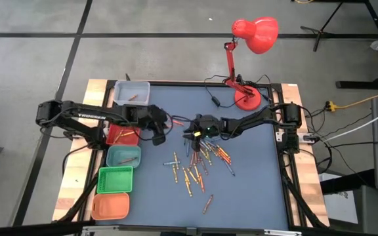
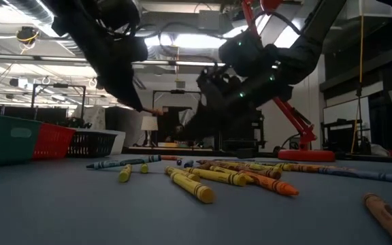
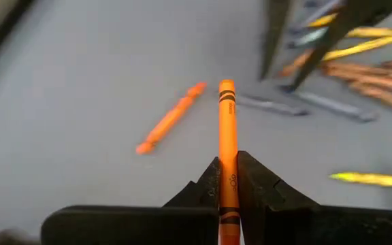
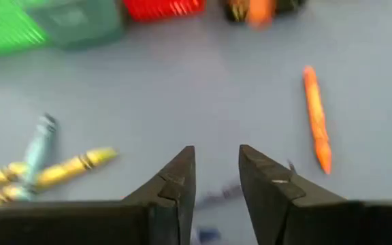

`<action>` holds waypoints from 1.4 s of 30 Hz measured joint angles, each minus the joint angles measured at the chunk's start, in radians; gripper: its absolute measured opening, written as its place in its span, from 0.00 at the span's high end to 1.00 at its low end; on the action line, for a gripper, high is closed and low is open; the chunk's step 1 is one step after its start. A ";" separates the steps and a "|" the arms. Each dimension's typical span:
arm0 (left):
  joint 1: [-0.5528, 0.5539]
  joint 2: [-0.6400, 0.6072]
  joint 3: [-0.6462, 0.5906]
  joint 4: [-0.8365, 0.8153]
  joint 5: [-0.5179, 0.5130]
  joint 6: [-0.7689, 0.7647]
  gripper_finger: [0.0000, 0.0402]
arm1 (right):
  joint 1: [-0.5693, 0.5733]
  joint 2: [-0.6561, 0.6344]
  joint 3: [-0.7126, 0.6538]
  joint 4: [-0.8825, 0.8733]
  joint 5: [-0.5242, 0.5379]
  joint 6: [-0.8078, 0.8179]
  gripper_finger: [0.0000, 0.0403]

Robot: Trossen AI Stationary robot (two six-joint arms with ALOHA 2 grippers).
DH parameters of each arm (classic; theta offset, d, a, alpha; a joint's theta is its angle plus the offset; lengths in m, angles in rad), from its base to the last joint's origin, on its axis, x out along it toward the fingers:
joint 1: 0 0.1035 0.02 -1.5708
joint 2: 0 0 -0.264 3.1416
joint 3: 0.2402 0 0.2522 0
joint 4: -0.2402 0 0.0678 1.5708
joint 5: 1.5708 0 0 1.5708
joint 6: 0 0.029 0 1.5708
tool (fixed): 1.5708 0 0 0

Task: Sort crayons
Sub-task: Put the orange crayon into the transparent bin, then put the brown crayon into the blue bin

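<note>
Left gripper [image 3: 227, 178] clamped tight on an orange crayon [image 3: 227, 122] — held near its base, long axis running straight out ahead of the fingers, tip pointing toward the middle of the table. Poised above the blue-grey mat [image 1: 241, 190], just beside the red bin [image 1: 115, 137], so judged nearer to the bins than the other arm and likely the one to make the drop; the coming move seems to turn on swinging that crayon back over the row of bins behind it.

Paper-wrapped, black-banded, intact, bright orange. Another orange crayon [image 3: 171, 118] lying loose on the mat just ahead, angled across the held one's line, apart from it.

Right gripper [image 4: 216, 178] hanging over the far edge of the crayon pile [image 1: 199, 167], jaws parted and nothing between them. Same loose orange crayon off to one side of it, yellow and blue sticks on the other.

Further out — grey bin [image 1: 131, 92] with one crayon inside, teal bin [image 1: 123, 156], green bin [image 1: 115, 179] and orange bin [image 1: 109, 206] along the left edge; red desk lamp [image 1: 254, 34] at the far side.
</note>
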 joint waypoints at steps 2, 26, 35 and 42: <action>0.033 -0.012 0.000 -0.016 -0.048 0.038 0.97 | 0.000 0.000 0.000 -0.058 0.022 0.000 0.72; 0.524 -0.012 0.001 -0.160 -0.481 0.115 0.90 | 0.000 0.000 0.000 -0.113 0.024 -0.002 0.72; 0.562 -0.012 0.001 -0.159 -0.413 0.087 0.80 | 0.026 0.000 0.000 -0.117 0.014 -0.001 0.72; 0.562 -0.012 0.001 -0.159 -0.412 0.066 0.80 | 0.082 0.000 0.000 -0.162 0.101 -0.002 0.72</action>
